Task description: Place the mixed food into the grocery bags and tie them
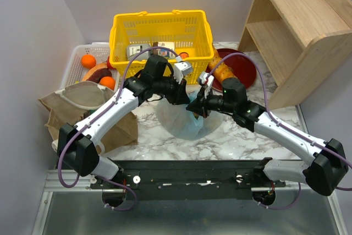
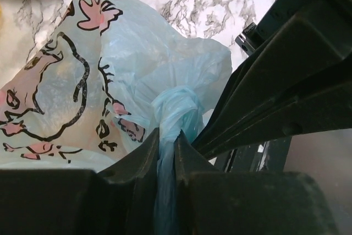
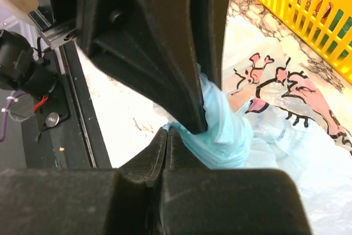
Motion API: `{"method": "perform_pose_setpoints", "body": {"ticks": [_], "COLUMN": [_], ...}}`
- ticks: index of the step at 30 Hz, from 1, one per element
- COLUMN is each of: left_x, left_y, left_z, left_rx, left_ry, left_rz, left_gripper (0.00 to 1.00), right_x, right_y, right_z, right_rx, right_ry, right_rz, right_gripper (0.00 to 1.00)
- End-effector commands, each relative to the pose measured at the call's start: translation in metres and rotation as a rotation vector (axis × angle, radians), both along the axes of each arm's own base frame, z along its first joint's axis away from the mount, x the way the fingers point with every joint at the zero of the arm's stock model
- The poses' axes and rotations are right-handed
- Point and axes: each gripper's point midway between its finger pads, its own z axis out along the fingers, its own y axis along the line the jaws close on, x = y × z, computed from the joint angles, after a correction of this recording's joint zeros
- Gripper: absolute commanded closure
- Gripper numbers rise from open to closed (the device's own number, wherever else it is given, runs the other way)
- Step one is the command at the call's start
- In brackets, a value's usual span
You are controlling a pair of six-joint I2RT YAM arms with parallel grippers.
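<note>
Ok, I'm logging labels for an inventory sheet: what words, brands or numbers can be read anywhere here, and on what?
No text can be read in any view.
light-blue plastic bag: only a pink-and-black cartoon print, no letters showing.
cartons in the yellow basket: labels too small to read.
tan bag: no print showing.

White-and-black arms (image 1: 110, 113), purple cables (image 1: 127, 67)
</note>
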Motion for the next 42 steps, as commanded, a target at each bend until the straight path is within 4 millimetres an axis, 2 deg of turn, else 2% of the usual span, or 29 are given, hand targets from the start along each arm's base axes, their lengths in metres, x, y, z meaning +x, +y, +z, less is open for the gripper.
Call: {"method": "perform_pose_setpoints", "body": {"ticks": [1,2,4,5,7,8,10,14,15,16,17,18,21,25,27,28,30,31,34,35,36,37,42], "left_x": [-0.010,-0.010,-0.008,-0.007,-0.007,-0.010,-0.016,-0.037,-0.043,-0.044,-0.045,-0.044,-0.037,-0.021,-0.012,-0.013,-0.018,-0.018,-0.025,-0.029,-0.031,-0.032,-0.034], "left_y": [0.000,0.000,0.000,0.001,0.003,0.002,0.003,0.003,0.003,0.003,0.005,0.005,0.008,0.017,0.022,0.023,0.022,0.022,0.019,0.019,0.018,0.017,0.018], "left_z": [0.004,0.005,0.006,0.006,0.008,0.010,0.017,0.029,0.032,0.031,0.034,0.033,0.033,0.039,0.042,0.044,0.047,0.045,0.044,0.045,0.045,0.043,0.042], "left_rx": [-0.032,-0.038,-0.041,-0.040,-0.047,-0.060,-0.086,-0.142,-0.154,-0.148,-0.142,-0.132,-0.111,-0.130,-0.175,-0.198,-0.248,-0.254,-0.280,-0.289,-0.298,-0.300,-0.300], "left_ry": [0.010,0.004,-0.008,-0.022,-0.042,-0.043,-0.096,-0.138,-0.140,-0.153,-0.149,-0.152,-0.172,-0.192,-0.180,-0.166,-0.133,-0.120,-0.069,-0.049,-0.034,-0.020,-0.002], "left_rz": [-0.048,-0.048,-0.050,-0.055,-0.066,-0.089,-0.147,-0.281,-0.315,-0.335,-0.343,-0.338,-0.311,-0.223,-0.193,-0.199,-0.236,-0.247,-0.301,-0.318,-0.335,-0.343,-0.355], "left_gripper": [0.95,1.00,1.00,1.00,1.00,1.00,1.00,1.00,1.00,1.00,1.00,1.00,1.00,1.00,1.00,1.00,1.00,1.00,1.00,1.00,1.00,1.00,1.00], "right_x": [-0.001,-0.002,-0.004,-0.005,-0.005,-0.006,0.001,0.008,0.016,0.010,0.011,0.019,0.014,-0.010,-0.014,-0.014,-0.013,-0.006,0.009,0.012,0.013,0.026,0.039], "right_y": [-0.008,-0.008,-0.011,-0.012,-0.017,-0.022,-0.031,-0.039,-0.044,-0.040,-0.040,-0.043,-0.042,-0.044,-0.047,-0.051,-0.057,-0.061,-0.064,-0.065,-0.063,-0.065,-0.055], "right_z": [0.002,0.004,0.013,0.019,0.031,0.043,0.060,0.087,0.085,0.087,0.096,0.092,0.090,0.076,0.067,0.053,0.045,0.035,0.038,0.033,0.034,0.042,0.039], "right_rx": [-0.031,-0.032,-0.034,-0.026,-0.020,-0.010,-0.005,0.019,0.015,0.041,0.057,0.052,0.042,0.042,0.034,0.013,-0.003,-0.022,-0.027,-0.032,-0.029,-0.020,-0.036], "right_ry": [-0.032,-0.030,-0.065,-0.083,-0.121,-0.164,-0.228,-0.323,-0.314,-0.304,-0.311,-0.293,-0.284,-0.213,-0.195,-0.178,-0.202,-0.219,-0.311,-0.327,-0.353,-0.406,-0.465], "right_rz": [-0.014,-0.016,-0.004,-0.003,-0.016,-0.026,-0.076,-0.041,-0.041,0.040,0.063,0.063,0.122,0.202,0.191,0.168,0.129,0.084,0.012,-0.001,-0.006,-0.062,-0.062], "right_gripper": [0.85,0.69,0.48,0.29,0.19,0.10,0.01,0.00,0.00,0.00,0.00,0.00,0.03,0.04,0.03,0.02,0.01,0.00,0.00,0.00,0.00,0.00,0.00]}}
